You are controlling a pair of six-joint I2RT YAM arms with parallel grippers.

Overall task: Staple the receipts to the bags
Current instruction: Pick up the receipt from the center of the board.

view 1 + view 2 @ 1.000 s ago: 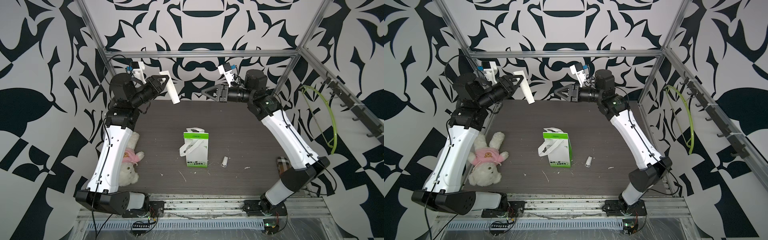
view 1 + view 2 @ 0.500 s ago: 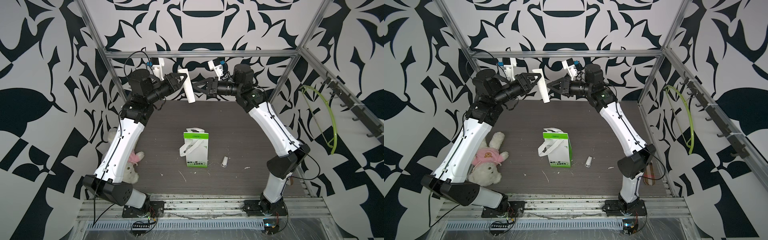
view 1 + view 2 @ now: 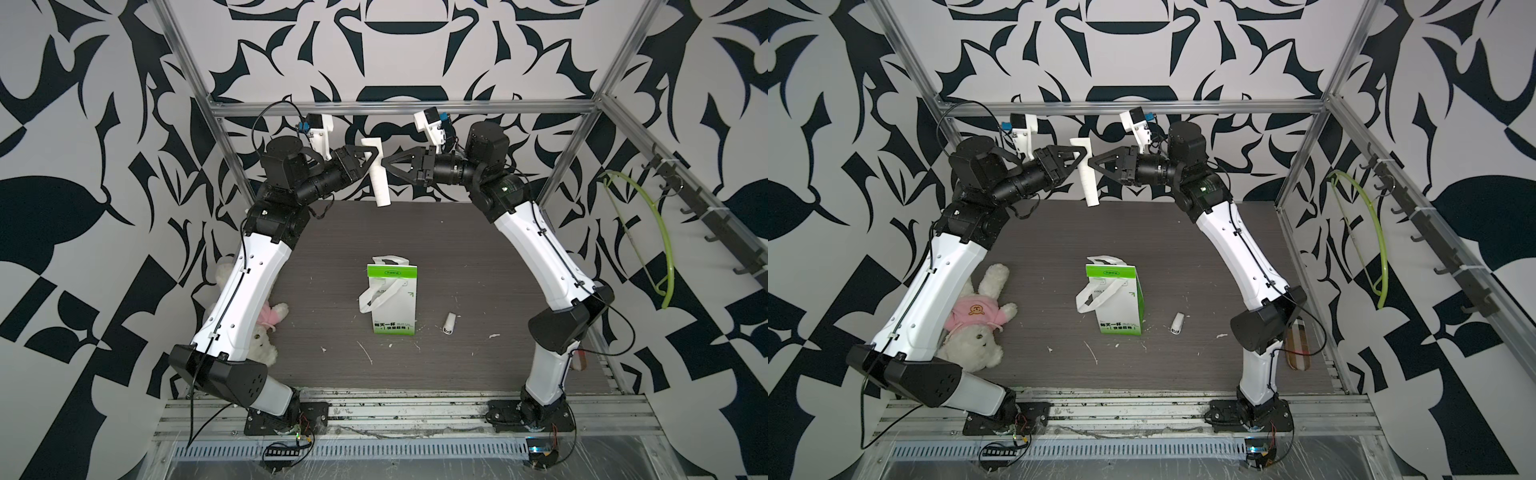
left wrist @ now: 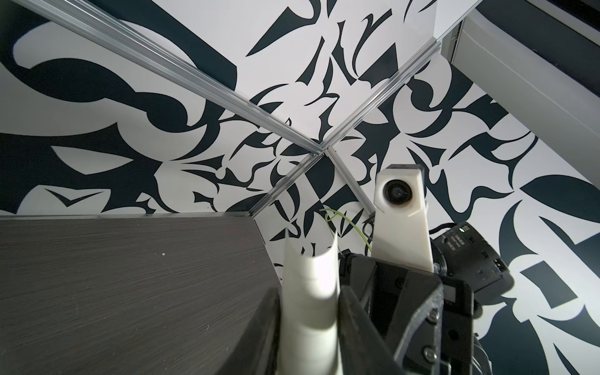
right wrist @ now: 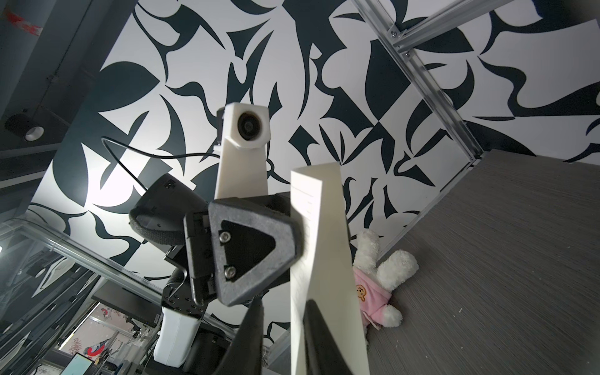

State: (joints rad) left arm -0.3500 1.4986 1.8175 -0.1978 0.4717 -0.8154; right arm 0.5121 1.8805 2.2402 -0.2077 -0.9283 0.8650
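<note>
ok so a second ago my arms were way apart, left gripper (image 3: 366,159) out on its own side holding the receipt (image 3: 377,176), right gripper (image 3: 386,163) gaping and nowhere near it; now both have swung in and meet nose to nose high over the back of the table (image 3: 457,249). Left jaws are clamped on the receipt, which hangs tilted, well above and behind the bag (image 3: 392,299); the bag hasn't budged, upright mid-table, stapler (image 3: 449,330) lying near it. My right jaws have narrowed a lot and touch the slip; whether they actually pinch it, I can't tell. The right wrist view puts one finger (image 5: 313,328) in front of the paper and the other off its edge; the left wrist view shows the slip curled between my fingers. Bag and stapler show only in the top views; the plush toy (image 3: 976,324) lies by my left arm.
</note>
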